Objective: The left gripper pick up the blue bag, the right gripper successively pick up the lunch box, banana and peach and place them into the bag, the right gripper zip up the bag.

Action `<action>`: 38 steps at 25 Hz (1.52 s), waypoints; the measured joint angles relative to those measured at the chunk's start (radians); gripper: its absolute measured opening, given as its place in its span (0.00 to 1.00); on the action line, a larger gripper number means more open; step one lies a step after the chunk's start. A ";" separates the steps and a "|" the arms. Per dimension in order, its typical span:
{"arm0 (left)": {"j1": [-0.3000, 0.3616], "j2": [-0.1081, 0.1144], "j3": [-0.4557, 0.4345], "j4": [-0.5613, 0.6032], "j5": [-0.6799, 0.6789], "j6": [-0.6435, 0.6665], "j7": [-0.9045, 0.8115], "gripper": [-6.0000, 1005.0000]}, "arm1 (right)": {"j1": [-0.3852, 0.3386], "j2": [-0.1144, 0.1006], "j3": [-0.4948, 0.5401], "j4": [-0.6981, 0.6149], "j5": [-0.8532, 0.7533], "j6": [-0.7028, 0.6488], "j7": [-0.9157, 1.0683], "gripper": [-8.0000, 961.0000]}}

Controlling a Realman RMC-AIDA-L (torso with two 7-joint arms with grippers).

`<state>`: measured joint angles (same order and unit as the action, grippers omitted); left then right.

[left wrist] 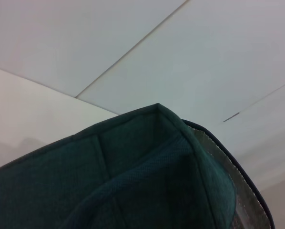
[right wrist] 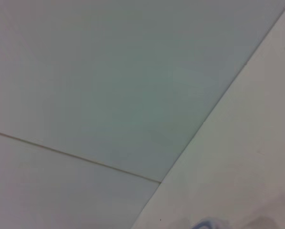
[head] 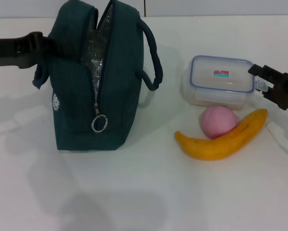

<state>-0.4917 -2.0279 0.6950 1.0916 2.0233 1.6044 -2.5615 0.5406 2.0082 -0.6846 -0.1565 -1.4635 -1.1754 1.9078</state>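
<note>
The left gripper (head: 43,45) comes in from nine o'clock and meets the upper left side of the blue bag (head: 98,82) by a navy handle; whether it is clamped on fabric cannot be told. The bag stands upright on the white table (head: 144,192), its zipper open, silver lining showing, ring pull (head: 99,123) hanging low. The right gripper (head: 262,79) sits at three o'clock, just beside the lunch box (head: 221,82); its fingers are spread wide. The peach (head: 218,121) lies at six o'clock of the box, touching the banana (head: 221,139) curving beneath it.
</note>
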 joint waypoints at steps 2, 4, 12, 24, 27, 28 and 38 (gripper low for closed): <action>0.001 0.001 0.000 0.000 0.000 0.000 0.001 0.04 | -0.001 0.000 0.001 0.000 0.000 -0.001 0.009 0.75; 0.001 0.001 0.000 0.000 0.000 0.000 0.002 0.04 | -0.001 0.000 0.001 0.000 0.000 -0.001 0.012 0.69; -0.003 0.005 -0.001 -0.032 0.000 -0.002 0.026 0.04 | 0.006 0.003 0.007 0.000 0.003 -0.015 0.014 0.63; -0.004 0.011 -0.008 -0.047 0.000 -0.003 0.042 0.04 | 0.005 0.004 0.008 -0.003 0.028 -0.044 0.028 0.54; -0.006 0.011 -0.008 -0.047 0.000 -0.007 0.053 0.04 | 0.011 0.004 0.008 -0.001 0.030 -0.040 0.034 0.43; -0.006 0.011 -0.008 -0.047 0.000 -0.008 0.055 0.04 | 0.013 0.004 0.008 -0.001 0.030 -0.038 0.038 0.39; -0.007 0.011 -0.008 -0.048 0.000 -0.017 0.080 0.04 | 0.032 0.006 0.006 0.018 0.045 -0.036 0.049 0.12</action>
<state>-0.4985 -2.0171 0.6872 1.0439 2.0233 1.5875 -2.4810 0.5724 2.0145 -0.6787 -0.1385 -1.4185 -1.2114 1.9573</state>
